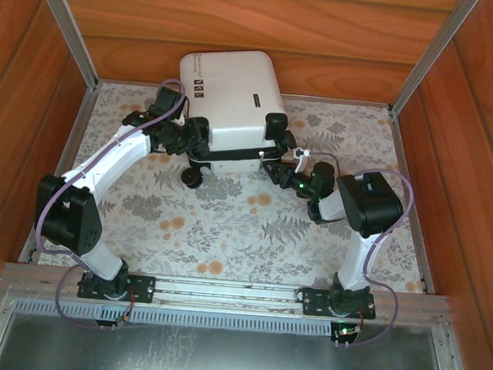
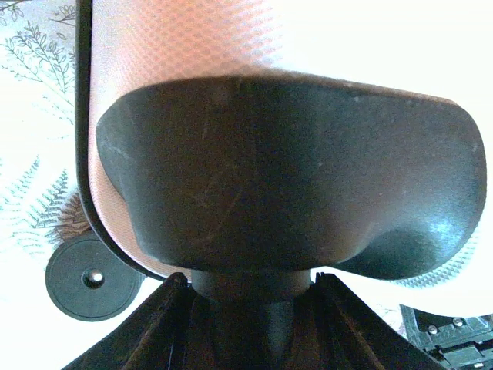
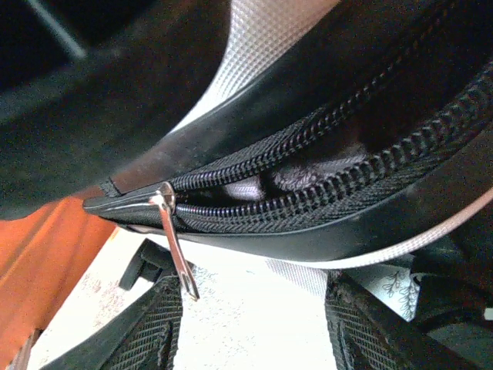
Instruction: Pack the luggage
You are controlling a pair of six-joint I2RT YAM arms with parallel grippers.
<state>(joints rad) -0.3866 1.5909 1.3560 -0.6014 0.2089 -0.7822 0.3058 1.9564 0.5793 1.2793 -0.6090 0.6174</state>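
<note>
The luggage (image 1: 232, 95), white-shelled with black trim, lies at the back middle of the table. My left gripper (image 1: 192, 139) is at its near left corner. In the left wrist view the left gripper (image 2: 250, 312) is shut on the black stem under the luggage's dark wheel housing (image 2: 285, 177). My right gripper (image 1: 284, 160) is at the near right corner. Seen from the right wrist, the right gripper (image 3: 254, 327) stands open below the partly open black zipper (image 3: 323, 189). The metal pull tab (image 3: 177, 250) hangs free beside the left finger (image 3: 146, 331). Grey fabric shows through the zipper gap.
A black wheel (image 2: 92, 279) lies on the floral table cover (image 1: 227, 226) beside the shell. Wooden walls (image 1: 16, 93) and aluminium posts (image 1: 67, 24) close in the table at the left, right and back. The arms' bases sit on a rail (image 1: 222, 293) at the near edge.
</note>
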